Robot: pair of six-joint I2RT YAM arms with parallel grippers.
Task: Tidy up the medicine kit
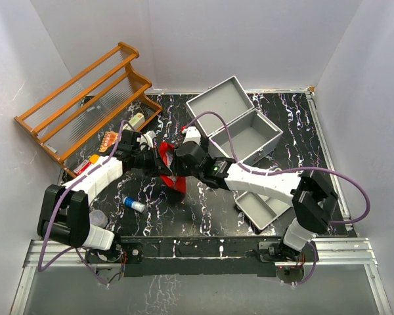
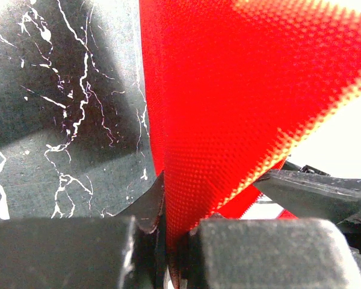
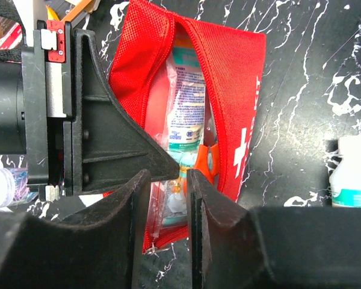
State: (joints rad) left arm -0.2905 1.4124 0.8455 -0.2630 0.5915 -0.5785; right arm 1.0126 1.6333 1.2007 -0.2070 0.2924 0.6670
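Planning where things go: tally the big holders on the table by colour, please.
Grey metal: 2, the medicine kit and a loose tray.
Red: 1, the pouch.
Orange-brown: 1, the wooden rack.
Total: 4.

You face white walls [image 1: 249,39] on three sides | black, white-veined table [image 1: 210,216] | wooden rack [image 1: 72,98] far left | even light

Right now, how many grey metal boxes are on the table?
2. The open case stands at the back right, lid up. A shallow tray lies in front of it, near the front edge. Others may be hidden from view.
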